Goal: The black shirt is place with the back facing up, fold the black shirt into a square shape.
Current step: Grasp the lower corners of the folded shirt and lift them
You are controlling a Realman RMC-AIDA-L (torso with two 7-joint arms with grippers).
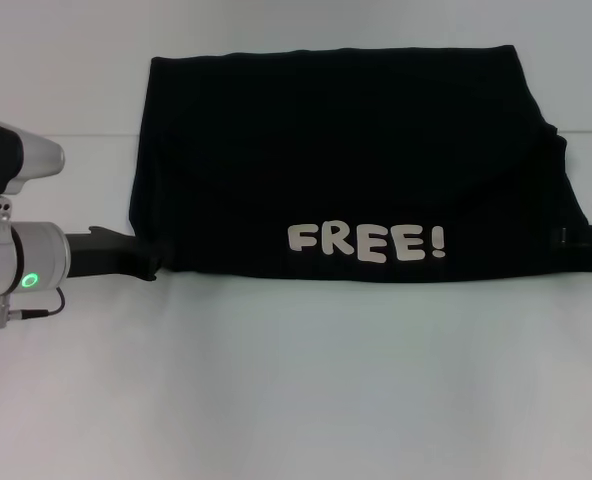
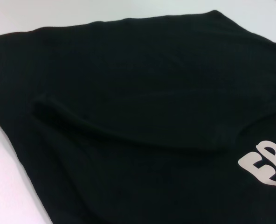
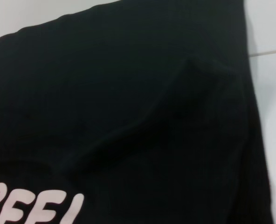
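White tabletop (image 1: pixel 296 390) stretches out plain in front of me, and the black shirt (image 1: pixel 356 160) lies across its far half as a wide folded band, reaching nearly to the table's far edge. Its near hem runs parallel to the table's near edge, and the cream letters "FREE!" (image 1: pixel 366 242) sit just above that hem, facing up. A folded layer makes a soft diagonal ridge across the upper cloth. My left gripper (image 1: pixel 148 262) comes in low from the table's left side, its black body flat over the surface and its tip at the shirt's near left corner, where the fabric covers it; I cannot tell whether those fingers are spread or pinched on cloth. My right gripper (image 1: pixel 576 236) is at the shirt's near right corner, with only a small dark piece of it showing past the fabric at the right edge of the head view; its fingers are hidden too, so I cannot tell their state. Both wrist views are filled almost wholly with black cloth and part of the lettering.
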